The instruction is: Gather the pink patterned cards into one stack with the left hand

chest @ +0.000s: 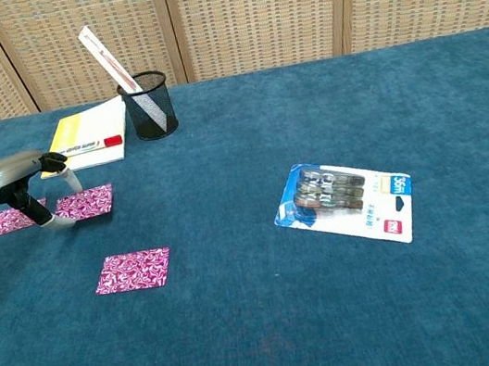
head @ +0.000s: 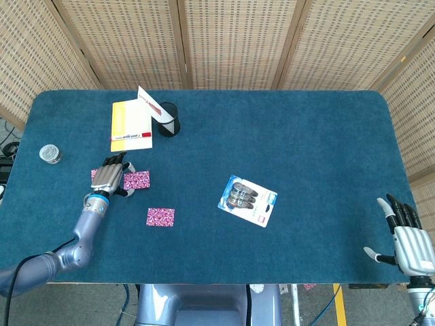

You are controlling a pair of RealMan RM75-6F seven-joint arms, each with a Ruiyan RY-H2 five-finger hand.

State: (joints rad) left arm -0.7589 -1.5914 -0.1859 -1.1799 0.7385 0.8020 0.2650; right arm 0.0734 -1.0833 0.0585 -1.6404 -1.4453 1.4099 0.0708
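Nearest, at the worktop's (head: 306, 136) 4 o'clock edge, the right robot hand (head: 411, 243) hangs with fingers spread, holding nothing. One pink card (head: 160, 216) lies alone at about 7 o'clock. Just beyond it, toward 9 o'clock, the left robot hand (head: 109, 176) is palm-down with two more cards at its fingers: the middle card (head: 138, 180) on its 3 o'clock side, just lifted between thumb and finger, and the far-left card (chest: 7, 221) partly hidden under the hand. It grips only the middle card. A pack of correction tapes sits near centre. Farther, at 11 o'clock, are a notebook (head: 129, 125) with a marker (head: 132, 136) and a mesh cup (head: 168, 120).
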